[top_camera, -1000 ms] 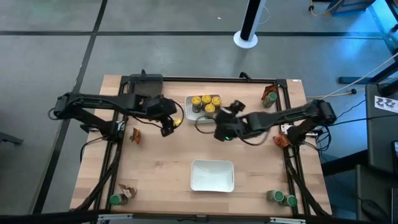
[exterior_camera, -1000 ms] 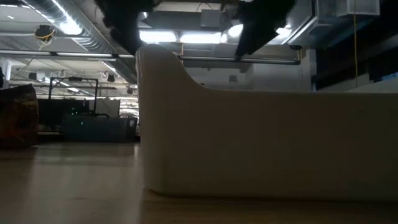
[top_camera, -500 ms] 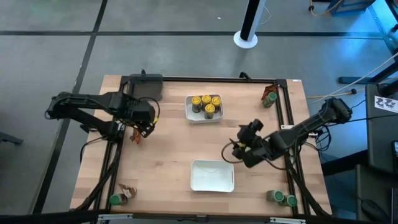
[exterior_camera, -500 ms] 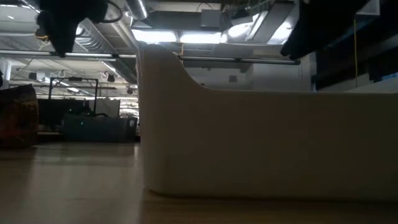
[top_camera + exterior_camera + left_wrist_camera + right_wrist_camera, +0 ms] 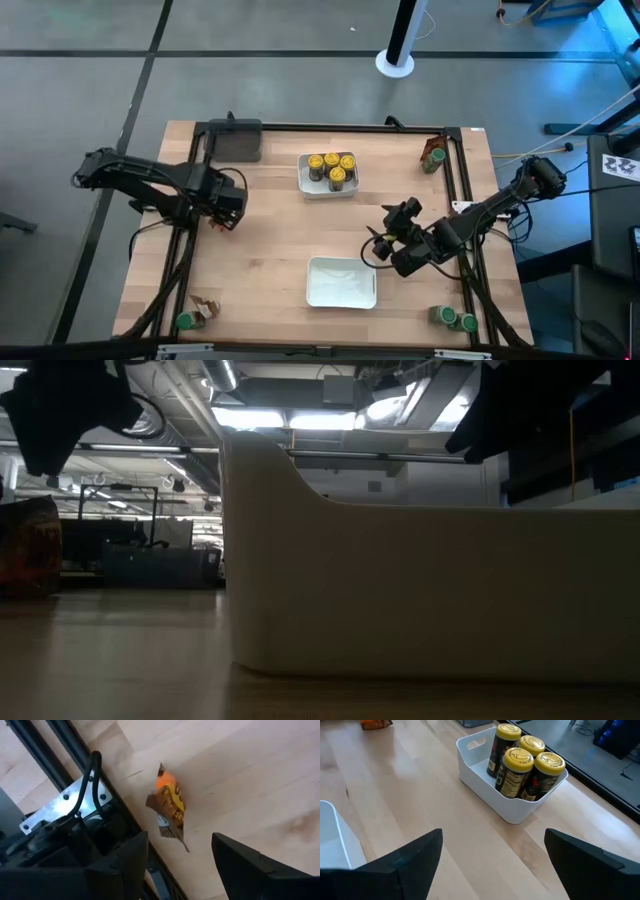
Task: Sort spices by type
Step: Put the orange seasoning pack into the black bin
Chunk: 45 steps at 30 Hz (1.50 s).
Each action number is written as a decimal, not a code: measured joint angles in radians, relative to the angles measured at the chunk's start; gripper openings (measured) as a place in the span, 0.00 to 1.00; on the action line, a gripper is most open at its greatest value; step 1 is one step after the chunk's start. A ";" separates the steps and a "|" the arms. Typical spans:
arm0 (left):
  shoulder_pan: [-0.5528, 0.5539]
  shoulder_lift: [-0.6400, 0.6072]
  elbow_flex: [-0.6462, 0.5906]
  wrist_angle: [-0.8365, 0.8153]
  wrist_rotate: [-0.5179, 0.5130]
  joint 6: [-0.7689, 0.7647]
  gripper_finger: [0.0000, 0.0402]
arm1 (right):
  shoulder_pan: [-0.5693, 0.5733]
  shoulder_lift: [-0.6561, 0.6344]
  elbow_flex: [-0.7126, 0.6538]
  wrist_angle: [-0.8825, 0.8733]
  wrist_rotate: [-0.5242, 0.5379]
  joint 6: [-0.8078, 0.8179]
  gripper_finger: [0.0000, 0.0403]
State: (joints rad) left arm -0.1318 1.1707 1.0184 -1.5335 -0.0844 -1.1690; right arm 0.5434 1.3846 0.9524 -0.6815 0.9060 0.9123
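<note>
My left gripper (image 5: 180,865) is open near the table's left rail (image 5: 60,810), above a crinkled brown-orange packet (image 5: 170,807) that lies flat on the wood between and ahead of its fingers, untouched. My right gripper (image 5: 490,860) is open and empty, hovering over the table's middle right (image 5: 385,240), facing the far white tray (image 5: 485,775). That tray (image 5: 305,185) holds several yellow-lidded jars (image 5: 520,765) standing upright. Green-lidded jars stand at the near left corner (image 5: 185,321), the near right corner (image 5: 455,319) and the far right corner (image 5: 433,157).
A second white tray (image 5: 341,282) sits near the middle of the near edge, and its wall fills the low view (image 5: 430,590). A dark square bin (image 5: 236,140) is at the far left. Another packet (image 5: 208,308) lies by the near left jar. Black frame rails run along both sides.
My left gripper has moved from beside the far tray toward the table's left edge, stopping over the packet by the left rail. My right gripper has drawn back from the far tray toward the near right, ending above the wood beside the near tray.
</note>
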 joint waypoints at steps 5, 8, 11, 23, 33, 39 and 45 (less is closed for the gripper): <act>-0.024 0.000 -0.045 0.056 -0.004 -0.022 0.51 | 0.000 0.000 0.000 0.000 0.002 -0.001 0.87; -0.026 0.000 -0.081 0.083 -0.004 -0.020 0.51 | 0.000 0.000 0.000 0.000 0.017 -0.001 0.87; -0.026 0.000 -0.113 0.081 -0.008 -0.027 0.51 | 0.000 0.000 0.000 0.000 0.019 -0.002 0.87; -0.026 0.000 -0.162 0.141 -0.008 0.005 0.37 | 0.000 0.000 -0.025 0.000 0.021 0.000 0.87; -0.022 0.001 -0.162 0.159 -0.008 0.126 0.05 | 0.000 0.000 -0.032 0.004 0.020 0.001 0.87; 0.003 0.001 -0.161 0.160 -0.010 0.250 0.01 | 0.000 0.000 -0.032 0.003 0.020 -0.003 0.87; 0.066 0.001 -0.105 0.150 -0.028 0.517 0.00 | 0.000 0.000 -0.032 0.003 0.020 -0.004 0.87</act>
State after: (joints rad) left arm -0.0660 1.1713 0.9132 -1.3838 -0.1125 -0.6518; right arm 0.5434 1.3849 0.9199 -0.6785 0.9261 0.9085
